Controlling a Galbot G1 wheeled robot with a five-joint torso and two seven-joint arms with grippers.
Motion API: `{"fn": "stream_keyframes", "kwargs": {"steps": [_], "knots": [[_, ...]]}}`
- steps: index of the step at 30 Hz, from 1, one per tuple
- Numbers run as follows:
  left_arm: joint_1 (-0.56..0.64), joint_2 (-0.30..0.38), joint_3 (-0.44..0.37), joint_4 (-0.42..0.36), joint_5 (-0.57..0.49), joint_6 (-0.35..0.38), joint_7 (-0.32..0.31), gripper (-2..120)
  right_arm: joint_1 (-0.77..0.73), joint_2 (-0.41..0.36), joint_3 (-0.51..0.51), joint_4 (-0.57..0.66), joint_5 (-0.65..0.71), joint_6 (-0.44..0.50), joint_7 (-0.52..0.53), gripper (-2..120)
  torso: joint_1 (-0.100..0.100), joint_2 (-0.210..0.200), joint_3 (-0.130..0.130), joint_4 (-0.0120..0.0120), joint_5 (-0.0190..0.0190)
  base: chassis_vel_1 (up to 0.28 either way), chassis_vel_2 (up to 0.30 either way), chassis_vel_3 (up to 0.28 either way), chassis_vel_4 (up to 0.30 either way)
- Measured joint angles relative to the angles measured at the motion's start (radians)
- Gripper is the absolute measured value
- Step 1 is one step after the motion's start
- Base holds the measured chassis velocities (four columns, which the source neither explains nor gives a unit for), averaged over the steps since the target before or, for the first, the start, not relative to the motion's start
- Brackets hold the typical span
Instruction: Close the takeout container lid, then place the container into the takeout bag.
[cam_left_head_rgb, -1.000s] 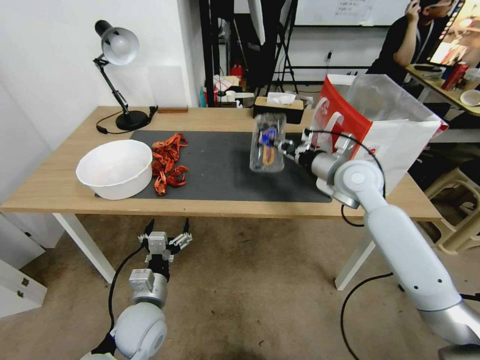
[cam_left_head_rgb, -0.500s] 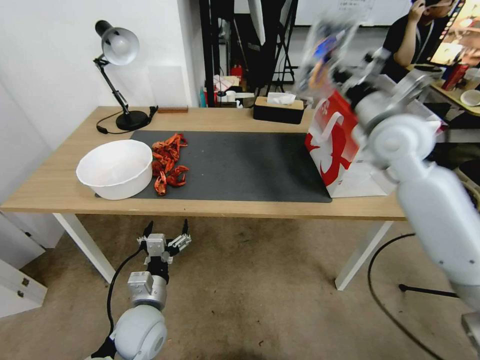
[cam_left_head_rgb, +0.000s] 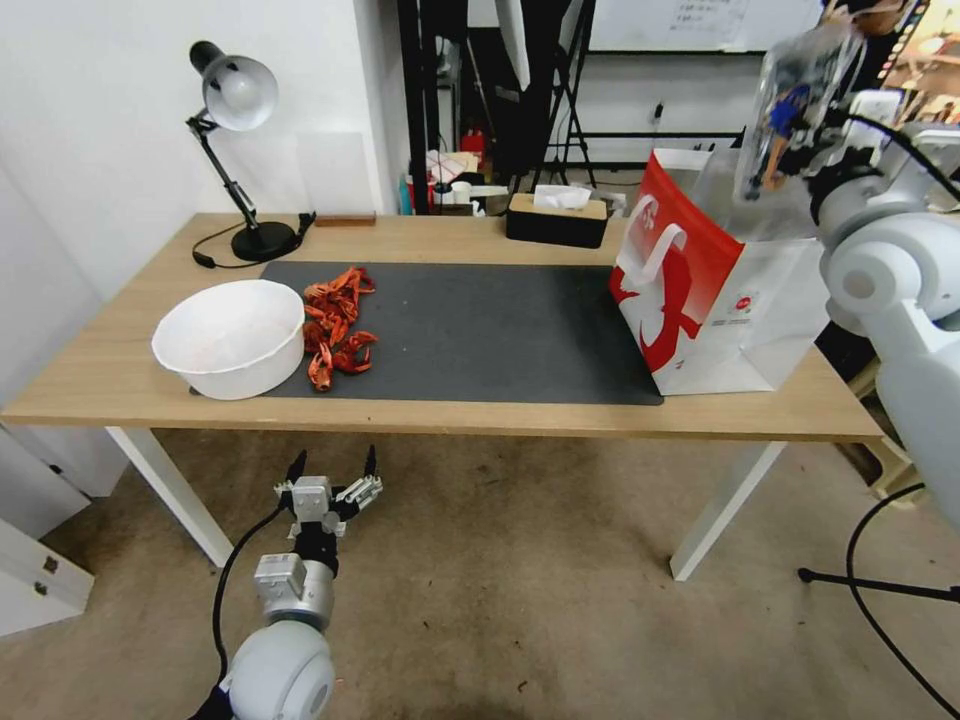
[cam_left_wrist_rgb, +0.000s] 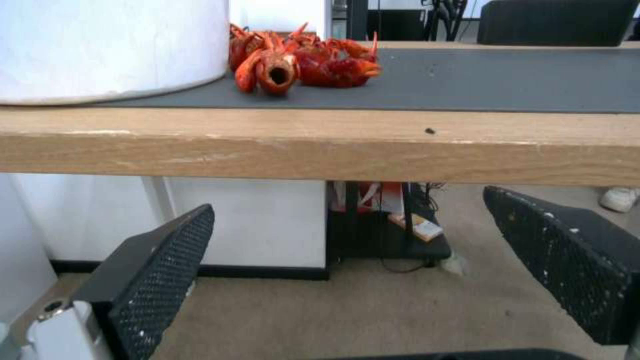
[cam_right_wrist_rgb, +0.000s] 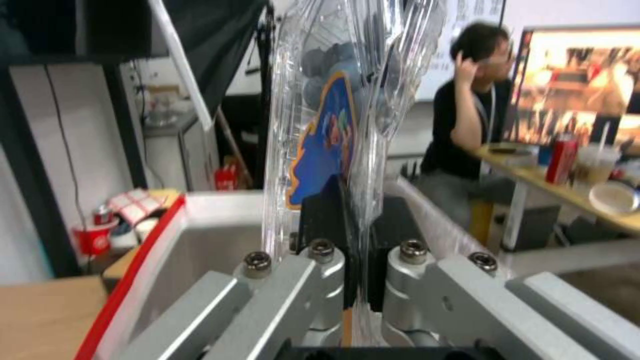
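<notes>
Head view gives me the right gripper raised high at the right side of the table, above the open mouth of the takeout bag. Its fingers are pinched tight on one edge of the takeout container, which hangs in the air on end, lid closed against the base, not touching the bag. The bag stands upright on the table's right end, just off the edge of the dark mat, its clear liner rising above the red-and-white paper.

On my right wrist feed I see the two black fingers pressed together on the thin plastic rim of the container, dark berries showing through the clear wall and a blue label facing the camera. The bag's opening lies directly below it.

The left gripper hangs low in front of the table, below its front edge, fingers spread wide and holding nothing. From its wrist camera I look past both mesh pads at the table edge, the white bowl and a pile of red crayfish beside it on the mat
</notes>
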Motion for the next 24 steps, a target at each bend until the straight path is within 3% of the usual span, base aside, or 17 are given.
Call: {"fn": "stream_keyframes", "kwargs": {"steps": [4, 9, 16, 24], "knots": [[0.004, -0.001, 0.000, -0.002, 0.003, 0.000, 0.000, 100, -0.009, 0.000, 0.005, 0.011, 0.049, -0.013, 0.018, 3, 0.000, 0.000, 0.000, 0.0000, 0.0000, 0.000, 0.000, 0.000, 0.000], [0.006, -0.001, -0.002, -0.007, 0.006, 0.000, 0.000, 100, -0.018, 0.003, 0.014, 0.018, 0.162, -0.033, 0.063, 22, 0.000, 0.000, 0.000, 0.0000, -0.0001, 0.000, 0.000, 0.000, 0.000], [0.005, 0.003, -0.008, -0.012, 0.007, 0.001, -0.001, 100, -0.039, 0.014, 0.019, 0.016, 0.189, -0.041, 0.082, 52, 0.000, 0.000, 0.000, -0.0001, -0.0001, 0.000, 0.000, 0.000, 0.000], [0.001, 0.005, -0.010, -0.014, 0.007, 0.004, -0.002, 100, -0.041, 0.021, 0.017, 0.009, 0.180, -0.004, 0.048, 76, 0.000, 0.000, 0.000, -0.0001, 0.0000, 0.000, 0.000, 0.000, 0.000]]}}
